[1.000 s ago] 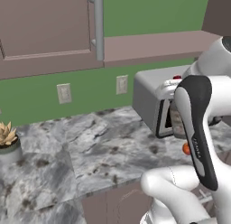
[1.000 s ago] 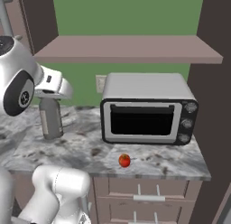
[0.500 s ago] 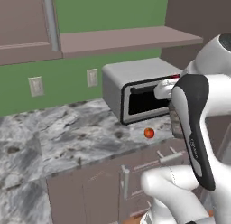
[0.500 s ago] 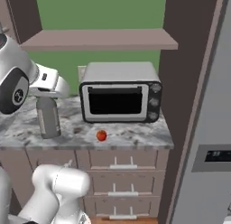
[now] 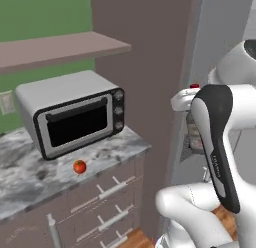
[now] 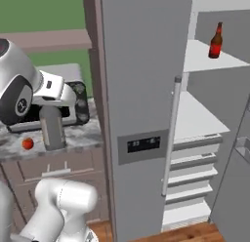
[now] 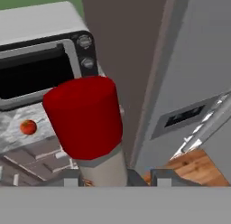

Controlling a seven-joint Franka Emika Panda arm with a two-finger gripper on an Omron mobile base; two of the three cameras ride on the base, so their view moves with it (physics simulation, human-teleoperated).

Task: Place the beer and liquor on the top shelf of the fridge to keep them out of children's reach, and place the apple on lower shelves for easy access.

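Beside the fridge door, end effector gripping liquor, microwave, apple on counter.

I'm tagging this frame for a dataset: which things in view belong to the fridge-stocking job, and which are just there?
Belongs to the job:
- liquor, held in the gripper
- beer, already standing on the top shelf
- apple, on the counter
- fridge, with its lower shelves

Just there:
- microwave
- marble counter
- drawers
- wall shelf
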